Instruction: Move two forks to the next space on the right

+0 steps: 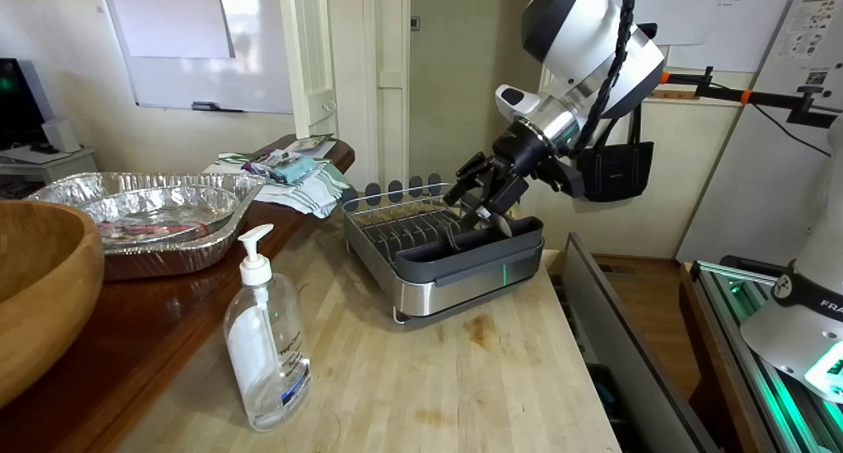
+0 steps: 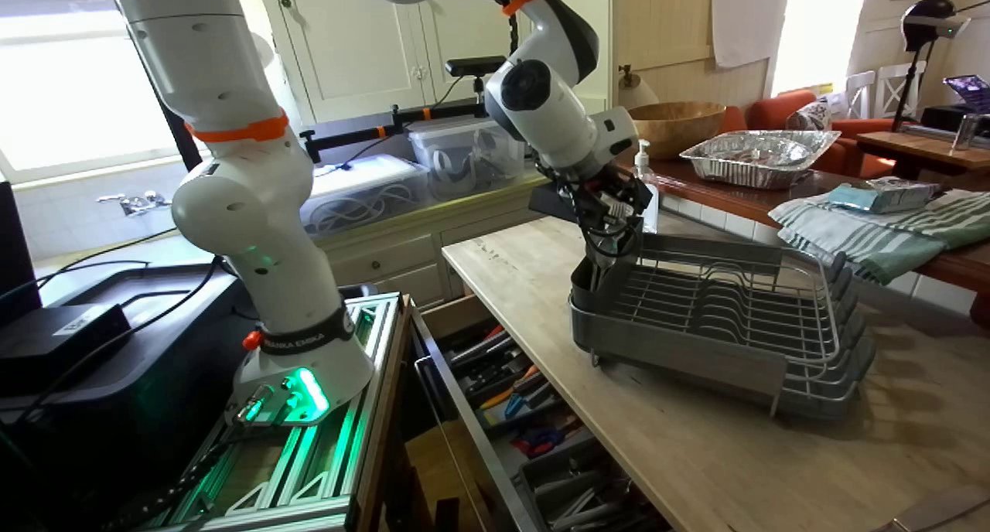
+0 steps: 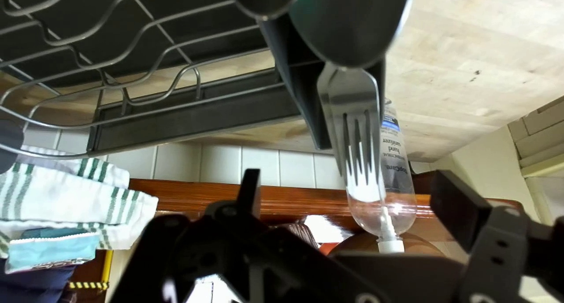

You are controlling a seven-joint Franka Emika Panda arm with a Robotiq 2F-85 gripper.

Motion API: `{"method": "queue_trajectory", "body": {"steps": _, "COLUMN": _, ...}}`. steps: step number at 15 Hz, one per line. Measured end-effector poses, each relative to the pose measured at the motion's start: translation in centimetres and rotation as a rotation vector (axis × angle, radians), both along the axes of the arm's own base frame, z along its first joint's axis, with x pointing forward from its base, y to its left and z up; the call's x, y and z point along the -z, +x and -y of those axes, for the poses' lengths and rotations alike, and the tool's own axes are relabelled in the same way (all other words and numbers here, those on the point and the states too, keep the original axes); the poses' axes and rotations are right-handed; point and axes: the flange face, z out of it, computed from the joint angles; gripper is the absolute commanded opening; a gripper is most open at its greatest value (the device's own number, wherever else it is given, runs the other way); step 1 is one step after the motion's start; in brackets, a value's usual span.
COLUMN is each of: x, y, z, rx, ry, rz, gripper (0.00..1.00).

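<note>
Only the wrist view clearly shows the two forks (image 3: 352,91), overlapping right of centre in the dark caddy (image 1: 471,262), compartment unclear, the gripper (image 3: 348,184) with its fingers (image 3: 458,206) apart on either side. In an exterior view the arm (image 1: 586,64) leans down from the upper right over the dish rack (image 2: 696,354), on a pale wooden worktop (image 1: 428,387); in an exterior view an open drawer (image 2: 464,412) lies at bottom centre.

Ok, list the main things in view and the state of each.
Gripper, open
Forks, standing tines up in the utensil caddy
Drawer, pulled open
Sanitizer bottle, upright
Base light, lit green
Foil trays, nested
Striped cloth, loosely draped
Black bag, hanging
</note>
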Motion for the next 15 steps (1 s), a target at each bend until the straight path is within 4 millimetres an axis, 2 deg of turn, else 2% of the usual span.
{"method": "queue_trajectory", "body": {"steps": 6, "x": -1.1, "y": 0.1, "z": -0.4, "rx": 0.038, "ry": 0.031, "rz": -0.018, "gripper": 1.0}}
{"method": "queue_trajectory", "body": {"steps": 15, "x": -4.0, "y": -0.1, "z": -2.0, "rx": 0.095, "ry": 0.083, "rz": -0.086, "gripper": 1.0}}
